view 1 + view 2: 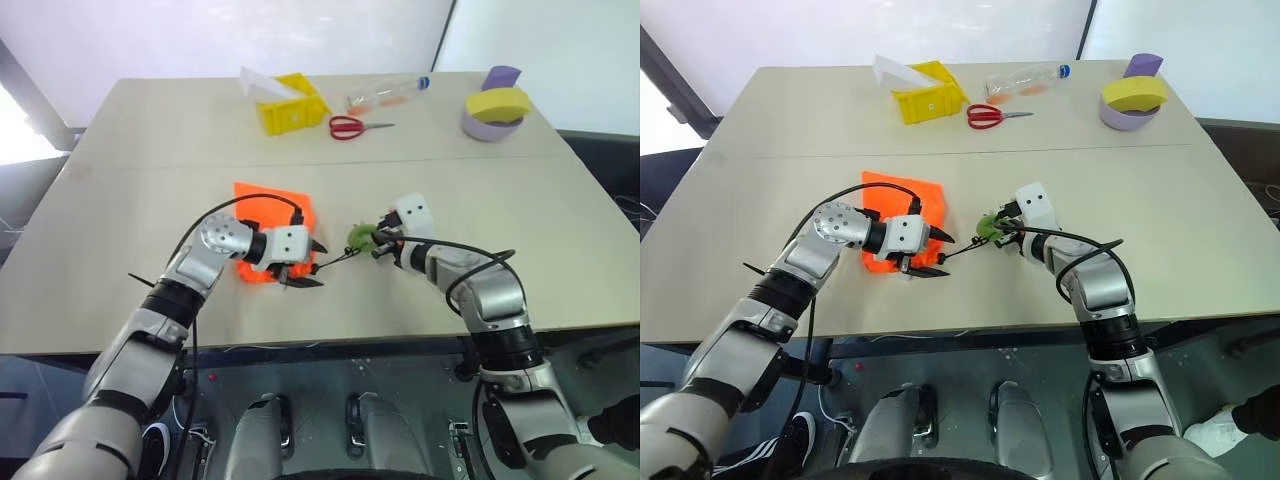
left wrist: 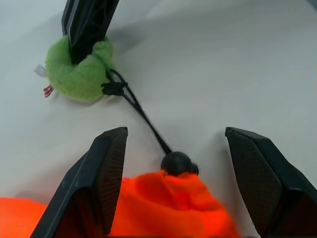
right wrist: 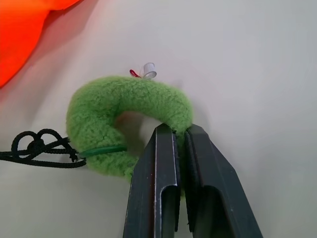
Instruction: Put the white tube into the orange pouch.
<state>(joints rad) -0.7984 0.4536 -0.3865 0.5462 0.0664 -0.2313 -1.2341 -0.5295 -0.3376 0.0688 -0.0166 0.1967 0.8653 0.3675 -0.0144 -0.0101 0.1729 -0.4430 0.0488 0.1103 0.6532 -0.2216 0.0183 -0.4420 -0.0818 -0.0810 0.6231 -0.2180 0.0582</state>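
Gripper fingers of the left arm [image 1: 300, 268] are seen spread apart in the left eye view, set at the gathered mouth of the orange pouch [image 1: 275, 215], which lies flat on the table [image 1: 150, 170] near its front edge. Beside it, the right gripper [image 1: 378, 243] is pressed together on the green ring [image 1: 360, 238], and a dark cord [image 1: 338, 260] is stretched between ring and pouch. At the far edge a yellow box [image 1: 290, 107], red scissors [image 1: 350, 127], a clear plastic bottle [image 1: 388, 96] and a roll of tape [image 1: 492, 112] are lined up, well apart from the pouch. The white tube cannot be made out anywhere. The same layout is given by the right eye view, with the pouch lying under the left wrist. By the left wrist view, the two black fingers [image 2: 101, 178] are shown wide on either side of the bunched orange fabric and its dark toggle [image 2: 177, 162], without touching it. By the right wrist view, the fingers [image 3: 161, 183] are shown clamped together on the fluffy ring's rim, the knotted cord lying just beside.
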